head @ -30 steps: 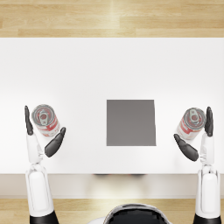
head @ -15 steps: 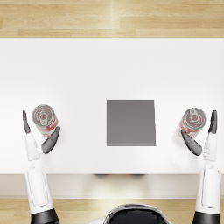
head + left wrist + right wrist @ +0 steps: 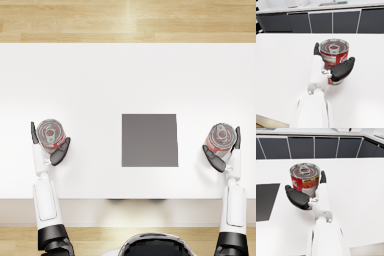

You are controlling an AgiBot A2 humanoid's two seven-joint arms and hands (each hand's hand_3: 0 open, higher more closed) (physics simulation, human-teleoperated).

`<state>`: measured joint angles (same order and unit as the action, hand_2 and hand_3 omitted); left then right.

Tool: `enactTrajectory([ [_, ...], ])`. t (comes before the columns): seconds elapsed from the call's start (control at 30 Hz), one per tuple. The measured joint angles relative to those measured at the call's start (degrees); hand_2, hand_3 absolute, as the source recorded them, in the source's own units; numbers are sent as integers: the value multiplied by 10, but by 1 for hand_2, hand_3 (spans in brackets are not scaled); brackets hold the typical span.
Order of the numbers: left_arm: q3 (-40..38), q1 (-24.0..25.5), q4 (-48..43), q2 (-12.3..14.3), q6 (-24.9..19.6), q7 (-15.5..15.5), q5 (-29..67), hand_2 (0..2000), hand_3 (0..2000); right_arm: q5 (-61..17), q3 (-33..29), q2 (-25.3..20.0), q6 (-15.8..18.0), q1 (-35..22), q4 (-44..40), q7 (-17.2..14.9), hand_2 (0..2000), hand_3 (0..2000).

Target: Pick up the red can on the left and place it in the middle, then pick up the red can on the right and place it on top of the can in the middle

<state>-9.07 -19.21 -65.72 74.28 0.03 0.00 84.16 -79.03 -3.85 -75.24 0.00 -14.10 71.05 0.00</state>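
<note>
Standing upright at the left edge of the white table [image 3: 125, 75]: left red can [image 3: 51, 135], lid sealed with pull tab intact (contents not visible). Standing upright at the right edge: right red can [image 3: 221, 137], likewise sealed. Between them, well apart from both: flat dark grey square mat [image 3: 149, 139], bare. Left hand [image 3: 49, 150]: cupped around the left can, thumb on one side, fingers on the far side, touching its wall; the can rests on the table. Right hand [image 3: 223, 152]: fingers apart around the right can, thumb beside the label; firm contact cannot be told.
</note>
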Motion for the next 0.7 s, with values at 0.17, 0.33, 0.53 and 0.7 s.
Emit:
enactTrajectory([
  [0.17, 5, -25, 45, 3, 0, 0, 0, 0, 0, 0, 4, -5, -2, -14, -27, 0, 0, 0],
  [0.33, 0, -45, 98, 7, -7, -1, 0, 1361, 327, 0, 5, -10, -2, -21, -38, 0, 1361, 327],
  [0.53, -3, -37, 59, 11, -20, -1, 0, 2000, 1520, 0, 1, -16, 33, -14, 7, 2, 2000, 1520],
  [0.7, 40, -15, -91, 16, -24, -2, 0, 2000, 1520, 0, 4, -20, 46, -12, 90, 4, 2000, 1520],
])
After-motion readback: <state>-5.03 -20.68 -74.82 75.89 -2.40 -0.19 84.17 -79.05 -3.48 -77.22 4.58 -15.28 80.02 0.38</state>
